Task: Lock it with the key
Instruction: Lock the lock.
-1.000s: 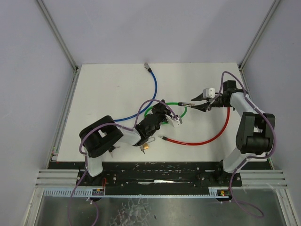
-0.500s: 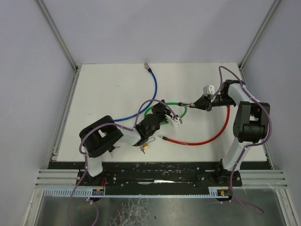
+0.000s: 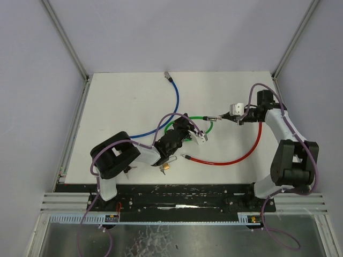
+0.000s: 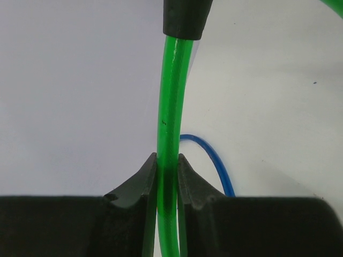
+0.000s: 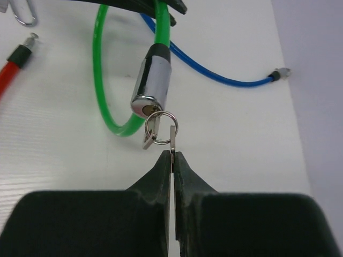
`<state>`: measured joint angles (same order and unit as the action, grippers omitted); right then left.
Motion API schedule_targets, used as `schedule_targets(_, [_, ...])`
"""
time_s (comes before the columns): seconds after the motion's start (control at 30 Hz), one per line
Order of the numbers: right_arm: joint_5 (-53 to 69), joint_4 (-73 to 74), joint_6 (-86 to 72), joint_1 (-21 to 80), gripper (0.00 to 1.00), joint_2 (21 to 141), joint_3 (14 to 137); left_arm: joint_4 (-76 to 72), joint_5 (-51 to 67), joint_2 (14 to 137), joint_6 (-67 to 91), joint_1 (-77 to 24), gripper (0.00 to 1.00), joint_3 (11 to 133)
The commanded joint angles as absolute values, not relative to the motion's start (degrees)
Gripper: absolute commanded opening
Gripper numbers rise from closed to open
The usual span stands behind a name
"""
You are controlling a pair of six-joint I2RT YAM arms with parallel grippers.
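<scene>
Setting: robotics lab test cell; white desk (image 3: 128, 101) boxed by plain grey panels (image 3: 32, 107) on aluminium posts (image 3: 66, 40); left arm (image 3: 115, 158) and right arm (image 3: 292, 160) bolted to a black rail (image 3: 182, 195); slotted cable duct (image 3: 177, 218) along near edge.

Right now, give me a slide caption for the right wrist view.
Right gripper pinches a key on the ring beside the chrome lock of the green cable.

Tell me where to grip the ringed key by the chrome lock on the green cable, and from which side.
Take the key by its flat plate, one finger on each broad face. Come in from the side away from the chrome lock, below the keyring. The plate is thin and stands edge-on there, so flat fingers should clamp it squarely, as the right gripper has it.
</scene>
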<state>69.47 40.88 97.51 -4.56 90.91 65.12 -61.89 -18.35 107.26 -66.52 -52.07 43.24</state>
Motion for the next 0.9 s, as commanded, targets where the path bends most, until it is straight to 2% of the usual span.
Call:
schedule_targets(0.0, [64.7, 26.4, 89.0, -4.1, 0.01, 83.8, 62.9, -54.8, -16.4, 108.4, -64.0, -52.6, 0.00, 41.0])
schedule_targets(0.37, [54.8, 16.5, 90.3, -0.6, 0.05, 72.4, 53.3, -54.5, -16.7, 108.3, -63.9, -52.6, 0.00, 41.2])
schedule_targets(0.6, [52.8, 11.5, 90.1, -0.5, 0.08, 68.9, 48.3, -54.4, -17.3, 108.7, -63.9, -52.5, 0.00, 41.4])
schedule_targets(0.87, [52.6, 5.1, 86.8, -0.1, 0.04, 68.3, 45.5, -53.9, -19.0, 109.8, -64.9, -52.5, 0.00, 43.2])
